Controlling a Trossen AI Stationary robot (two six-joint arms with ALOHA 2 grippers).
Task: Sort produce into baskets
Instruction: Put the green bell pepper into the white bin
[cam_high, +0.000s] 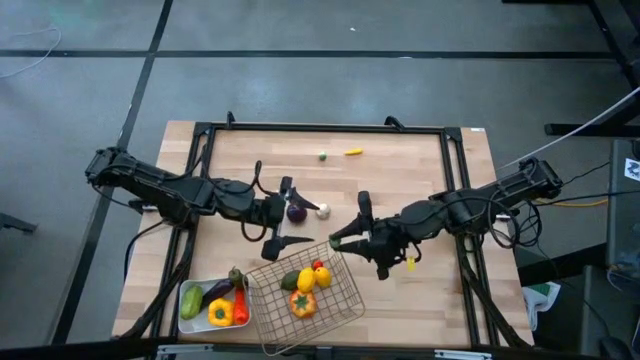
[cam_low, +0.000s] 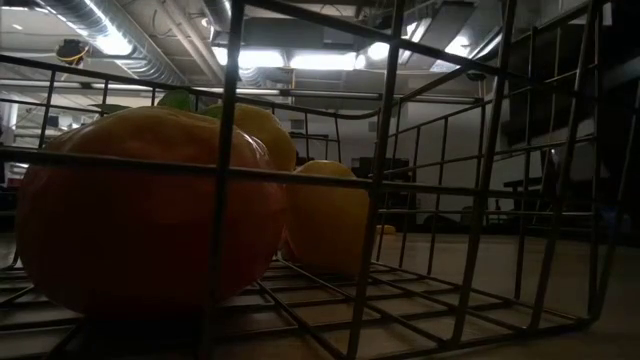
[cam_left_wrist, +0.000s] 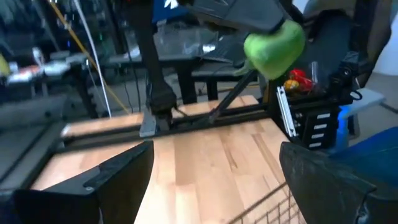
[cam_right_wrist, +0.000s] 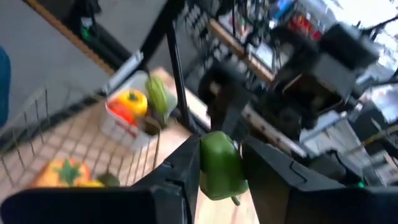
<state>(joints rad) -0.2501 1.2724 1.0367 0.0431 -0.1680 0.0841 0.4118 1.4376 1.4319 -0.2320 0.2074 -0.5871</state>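
Midway through the sort, the right gripper (cam_right_wrist: 219, 171) hangs over the far rim of the wire basket (cam_high: 345, 305), fingers clamped on a small green pepper (cam_right_wrist: 219, 163) — while the left gripper (cam_high: 280, 215), fingers spread and empty, waits beyond the basket near a purple onion (cam_high: 297, 211) and garlic (cam_high: 323, 210). Several pieces sit in the basket and in the white tray (cam_high: 186, 311) beside it; four lie loose on the worktop (cam_high: 400, 170) — no readable writing shows.

Wooden table (cam_high: 400, 180) on grey floor (cam_high: 300, 90)
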